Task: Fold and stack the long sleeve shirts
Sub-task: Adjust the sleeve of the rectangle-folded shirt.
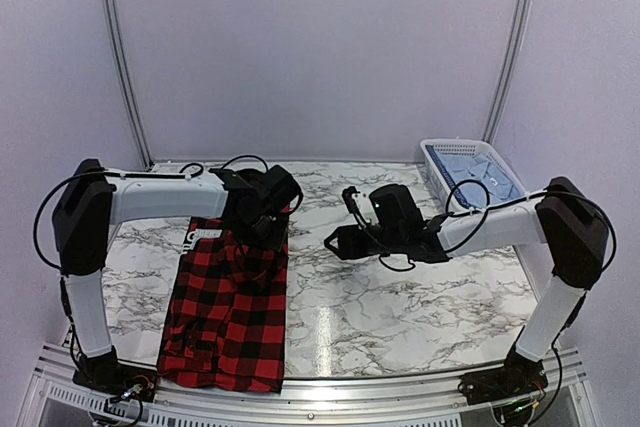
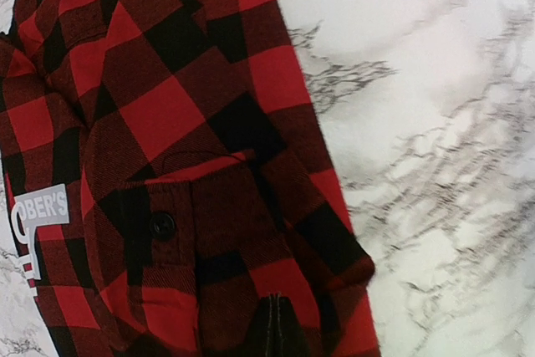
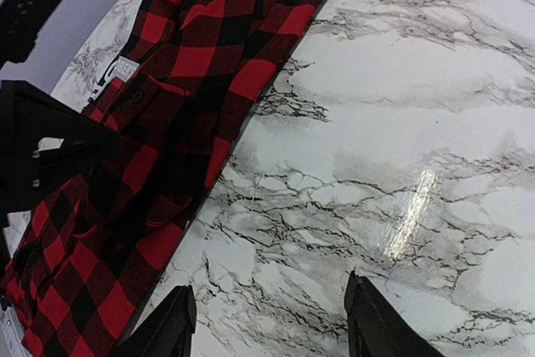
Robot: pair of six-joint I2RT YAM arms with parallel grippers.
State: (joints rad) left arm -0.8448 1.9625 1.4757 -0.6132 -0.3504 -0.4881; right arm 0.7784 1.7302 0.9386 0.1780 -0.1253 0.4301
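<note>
My left hand (image 1: 260, 219) is pressed together, its fingers closed with no gap between them. It sits down on the far end of the red-and-black shirt (image 1: 230, 307), and in the left wrist view the checked cloth fills about the left two thirds of what is in front of me and puckers toward the bottom middle, where the hand meets it, so I take it that a thin fold is pinched there. My right hand (image 3: 272, 323) is spread partway, with the two fingers (image 3: 171, 323) standing apart. It holds nothing and touches nothing, and hangs above bare marble near the middle of the table (image 1: 400, 307), a little to the right of the shirt's edge. The checked shirt lies flat as a long narrow strip on the left side of the table, running from the near edge up to my left hand. I count one such shirt. On it there is one pocket flap with one black button (image 2: 161, 225) and one white label (image 2: 42, 206) near its left edge. At the far right corner stands one white lattice basket (image 1: 455, 143), well apart from both hands. Pale blue cloth (image 1: 470, 167) lies inside it, which looks to be the one blue shirt, though I cannot tell how it is folded. That makes two hands, two shirts and one basket.
</note>
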